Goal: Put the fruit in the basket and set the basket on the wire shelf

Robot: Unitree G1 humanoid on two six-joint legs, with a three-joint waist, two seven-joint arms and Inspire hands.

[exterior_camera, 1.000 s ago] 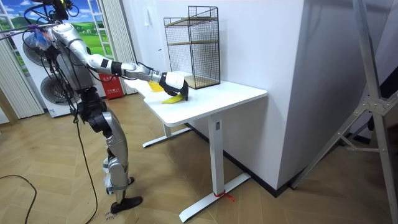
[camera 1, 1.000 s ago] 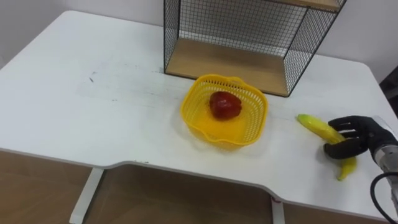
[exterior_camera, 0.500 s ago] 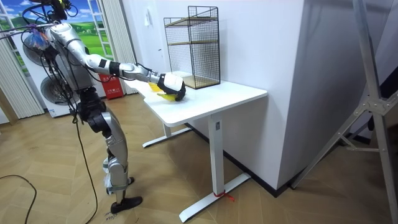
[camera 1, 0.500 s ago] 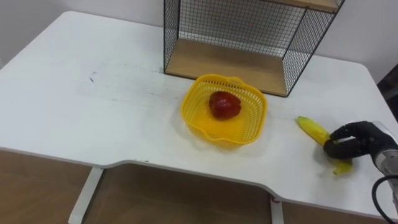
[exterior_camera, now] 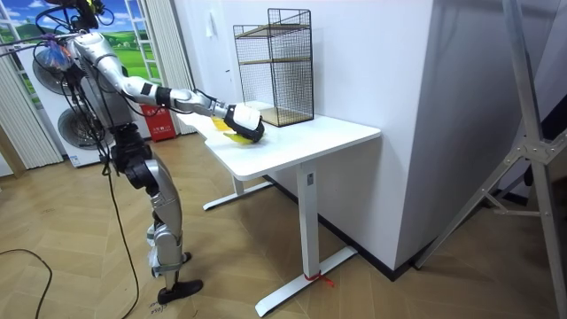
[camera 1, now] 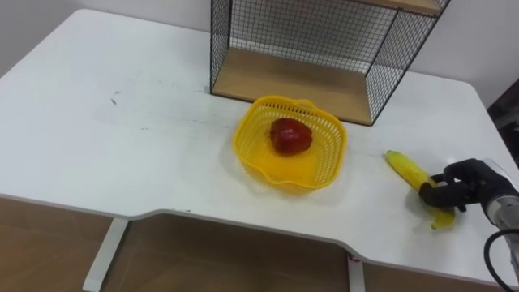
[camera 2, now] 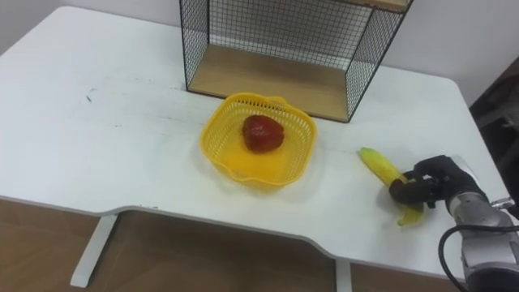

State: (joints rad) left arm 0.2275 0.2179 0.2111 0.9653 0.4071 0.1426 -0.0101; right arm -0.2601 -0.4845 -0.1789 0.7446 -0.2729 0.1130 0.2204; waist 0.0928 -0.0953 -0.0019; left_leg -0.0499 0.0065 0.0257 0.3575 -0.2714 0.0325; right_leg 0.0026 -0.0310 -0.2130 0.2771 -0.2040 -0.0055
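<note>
A yellow plastic basket (camera 1: pixel 316 166) sits on the white table in front of the wire shelf (camera 1: pixel 324 49), with a red apple (camera 1: pixel 290 136) inside it. To its right a banana (camera 1: pixel 408 169) lies on the table. My right hand (camera 1: pixel 464 185) has its dark fingers curled round the banana's lower half, near the table's right end. In the room view the right hand (exterior_camera: pixel 245 125) rests on the table with the banana (exterior_camera: pixel 233 136) under it. The wire shelf (camera 2: pixel 280 40) has a wooden bottom board behind the basket (camera 2: pixel 223 154).
The white table (camera 1: pixel 122 138) stretches wide to the left of the basket. Its front edge (camera 1: pixel 203 215) runs close below the basket. In the room view a second wooden level shows higher in the wire shelf (exterior_camera: pixel 275 66), which stands against the wall.
My right hand's fingers have closed tighter round the banana and the hand has drawn slightly towards the table's front right. The basket and apple have stayed put.
</note>
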